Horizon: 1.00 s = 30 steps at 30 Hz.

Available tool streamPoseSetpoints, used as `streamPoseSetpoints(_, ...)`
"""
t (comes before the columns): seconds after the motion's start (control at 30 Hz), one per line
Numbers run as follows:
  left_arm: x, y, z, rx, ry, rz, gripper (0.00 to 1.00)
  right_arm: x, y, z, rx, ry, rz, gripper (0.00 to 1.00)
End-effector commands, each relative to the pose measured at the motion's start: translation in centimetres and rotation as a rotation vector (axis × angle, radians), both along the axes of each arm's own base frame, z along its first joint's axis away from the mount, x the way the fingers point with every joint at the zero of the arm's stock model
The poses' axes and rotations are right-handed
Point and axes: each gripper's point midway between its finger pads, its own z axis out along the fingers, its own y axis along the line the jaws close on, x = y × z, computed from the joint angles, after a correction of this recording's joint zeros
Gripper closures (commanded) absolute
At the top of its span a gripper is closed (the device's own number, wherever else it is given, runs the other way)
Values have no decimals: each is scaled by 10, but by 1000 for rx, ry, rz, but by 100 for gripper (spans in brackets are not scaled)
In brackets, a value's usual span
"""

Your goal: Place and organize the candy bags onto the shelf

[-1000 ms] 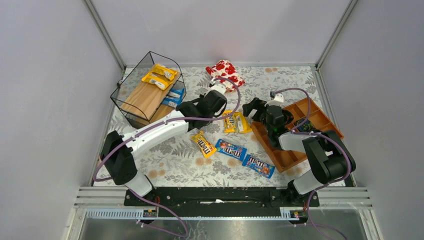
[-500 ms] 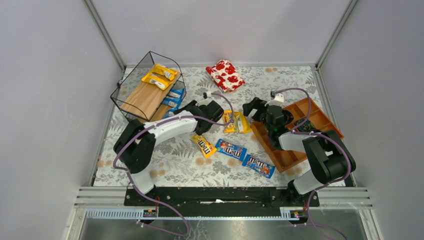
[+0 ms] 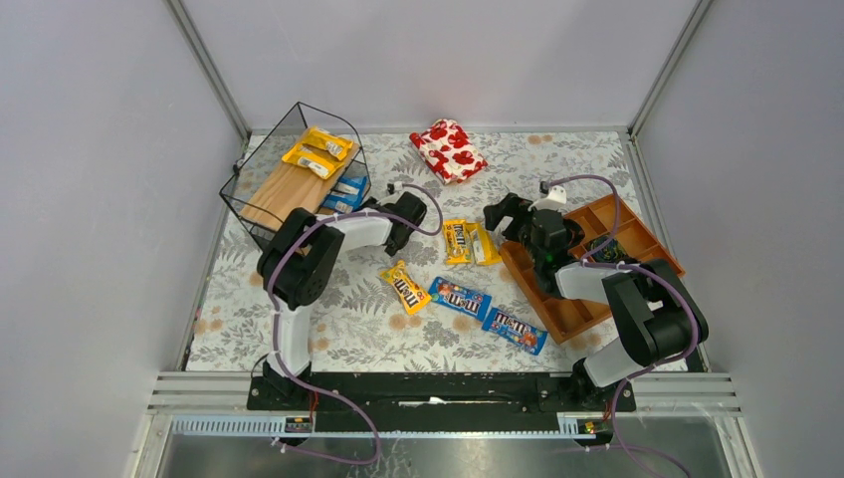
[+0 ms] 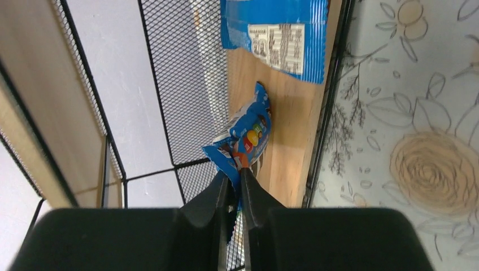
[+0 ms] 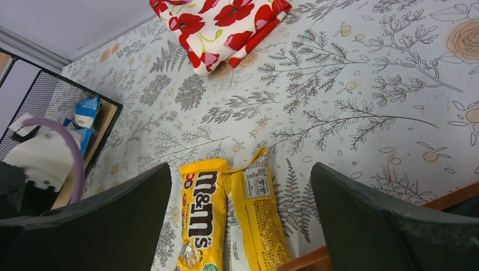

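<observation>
The black wire shelf [image 3: 261,205] stands at the back left with two yellow candy bags [image 3: 318,151] on its upper board and blue bags [image 3: 347,191] on its lower board. My left gripper [image 4: 234,176] is shut on a blue candy bag [image 4: 250,132], holding it over the lower wooden board [image 4: 288,147] beside another blue bag [image 4: 275,34]. My right gripper [image 5: 240,192] is open above two yellow bags [image 5: 203,217] lying side by side on the table. More bags lie on the table: one yellow [image 3: 404,287] and two blue [image 3: 460,297].
A red-and-white floral pouch [image 3: 449,149] lies at the back centre, also in the right wrist view [image 5: 220,22]. An orange-brown compartment tray [image 3: 625,231] sits at the right under the right arm. Grey walls enclose the floral table top.
My left arm has swung left from the table's middle to the shelf, bringing the blue bag to the lower board. The right arm has not moved.
</observation>
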Motion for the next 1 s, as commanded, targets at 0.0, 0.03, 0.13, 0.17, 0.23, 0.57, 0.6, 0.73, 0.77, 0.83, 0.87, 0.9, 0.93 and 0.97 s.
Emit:
streamPoseSetpoints(0.0,29,2,1,-18,-58,13,88,5,-1,13,29,-46,1,0)
streamPoseSetpoints(0.03,30,3,-2,-23,-54,17,87,5,-2,13,30,-46,-1,0)
streamPoseSetpoints(0.13,33,4,-15,-31,-27,-8,87,5,-2,13,34,-45,-3,0)
streamPoseSetpoints(0.17,34,4,-19,-31,-17,-13,86,5,-2,13,36,-44,-1,0)
streamPoseSetpoints(0.23,38,3,-27,-46,6,-19,85,5,-1,12,38,-42,3,0)
streamPoseSetpoints(0.57,40,-2,-55,-93,74,-51,82,6,-4,11,41,-38,-3,0)
streamPoseSetpoints(0.6,40,-2,-55,-88,74,-52,82,6,-4,11,41,-37,-2,0)
streamPoseSetpoints(0.73,43,-5,-53,-103,66,-65,81,6,-4,10,43,-35,-3,0)
streamPoseSetpoints(0.77,43,-4,-53,-100,63,-70,81,6,-4,10,43,-35,-1,0)
streamPoseSetpoints(0.83,43,-3,-52,-93,61,-85,81,6,-3,10,45,-34,1,0)
streamPoseSetpoints(0.87,43,-2,-52,-91,58,-90,81,6,-4,10,46,-33,-1,0)
streamPoseSetpoints(0.9,43,-2,-52,-91,54,-95,81,6,-4,9,46,-32,0,0)
streamPoseSetpoints(0.93,43,-1,-52,-89,50,-101,81,6,-4,10,46,-33,-1,0)
streamPoseSetpoints(0.97,43,1,-52,-85,48,-104,81,5,-4,9,46,-31,-1,0)
